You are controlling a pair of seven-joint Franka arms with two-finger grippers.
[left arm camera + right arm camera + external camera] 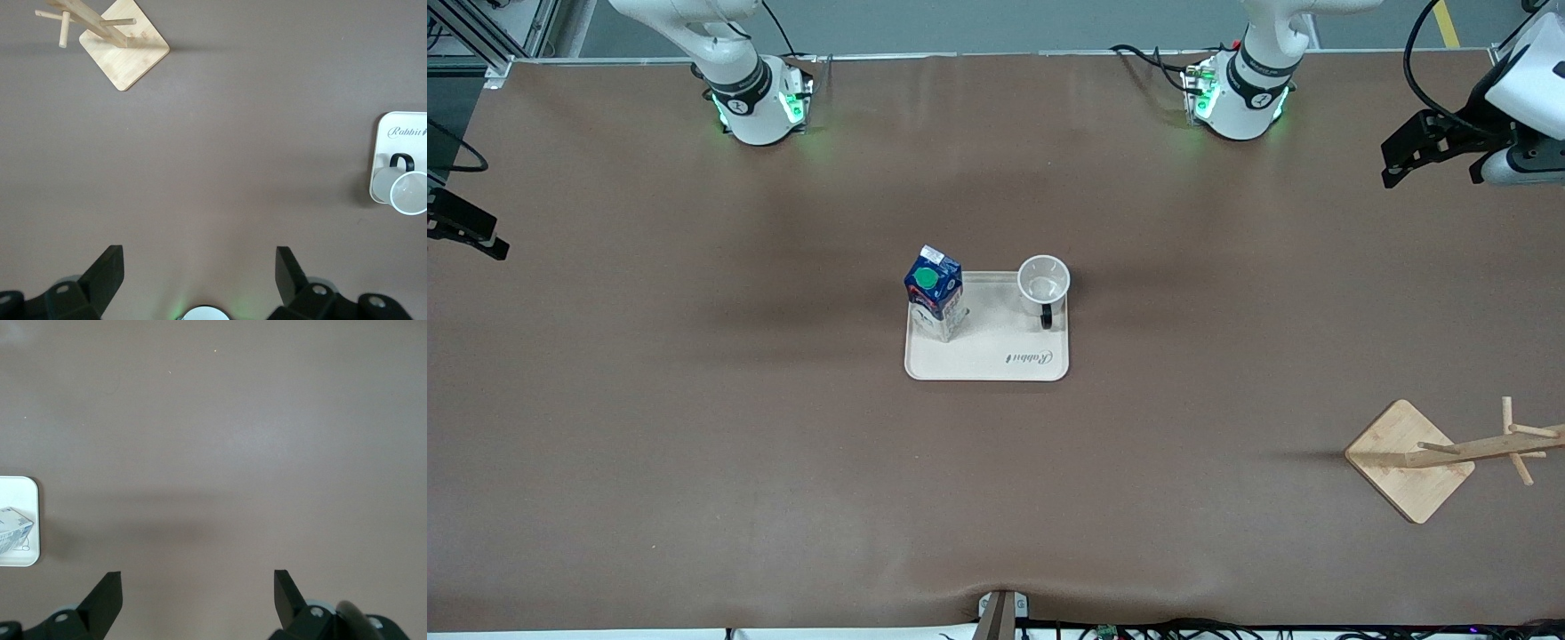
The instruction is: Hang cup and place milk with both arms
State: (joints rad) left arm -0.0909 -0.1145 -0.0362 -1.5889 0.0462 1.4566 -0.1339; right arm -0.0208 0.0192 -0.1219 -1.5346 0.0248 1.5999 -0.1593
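**Both Grippers Raised, Cup and Milk on Tray**

The wooden cup rack lies nearest the front camera, at the left arm's end of the table, its square base flat on the brown table.

The cream tray sits mid-table. The milk stands upright on it toward the right arm's end. The cup stands upright beside it toward the left arm's end, black handle toward the front camera.

The left gripper hangs over bare table, jaws spread and holding nothing; cup and rack are well apart from them. The right gripper hangs over bare table, jaws spread and holding nothing, the tray corner well apart.
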